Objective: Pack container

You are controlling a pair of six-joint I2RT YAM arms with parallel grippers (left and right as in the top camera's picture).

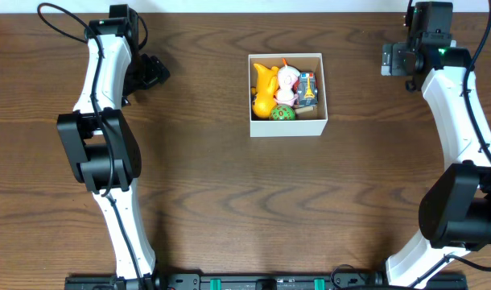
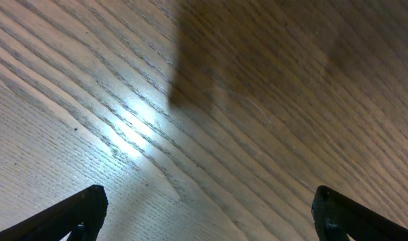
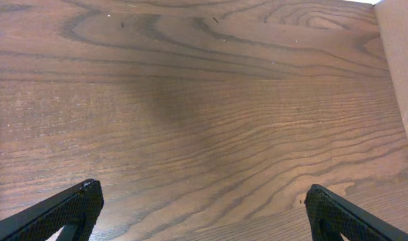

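Observation:
The container is a small square cardboard box with white walls, at the table's middle back in the overhead view. It holds several toys: a yellow one, a white and pink one, a blue and red one and a green one. My left gripper is far left of the box, open and empty over bare wood. My right gripper is far right of the box, open and empty over bare wood.
Wood-grain table all round. A pale edge shows at the right of the right wrist view. A black rail runs along the table's front between the arm bases.

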